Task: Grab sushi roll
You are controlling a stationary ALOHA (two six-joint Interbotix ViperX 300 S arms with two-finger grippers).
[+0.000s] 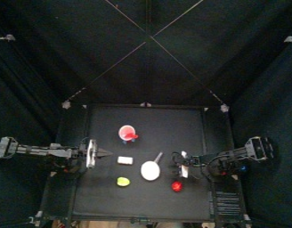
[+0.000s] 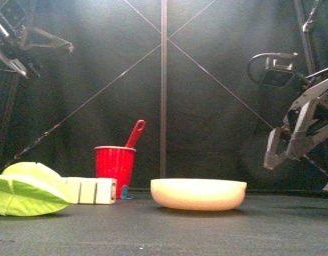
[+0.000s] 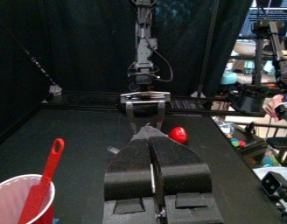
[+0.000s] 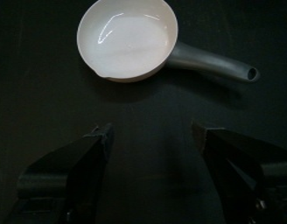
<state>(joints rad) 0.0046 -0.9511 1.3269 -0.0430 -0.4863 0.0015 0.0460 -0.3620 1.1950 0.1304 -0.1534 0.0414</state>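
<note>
The sushi roll (image 1: 125,160) is a small whitish block on the table's left half; in the front view the sushi roll (image 2: 87,190) stands between the yellow-green lump (image 2: 27,190) and the red cup (image 2: 115,168). My left gripper (image 1: 92,153) hovers just left of the roll, apart from it. The left wrist view shows the left gripper (image 3: 150,131) shut with nothing in it, and the roll is not seen there. My right gripper (image 4: 157,144) is open and empty near the white disc with a handle (image 4: 129,39).
A red cup (image 1: 127,134) holding a red spoon (image 3: 50,162) stands behind the roll. The yellow-green lump (image 1: 122,182) lies near the front edge, the white disc (image 1: 151,171) mid-table, and a small red piece (image 1: 177,186) right of it. Black curtains surround the table.
</note>
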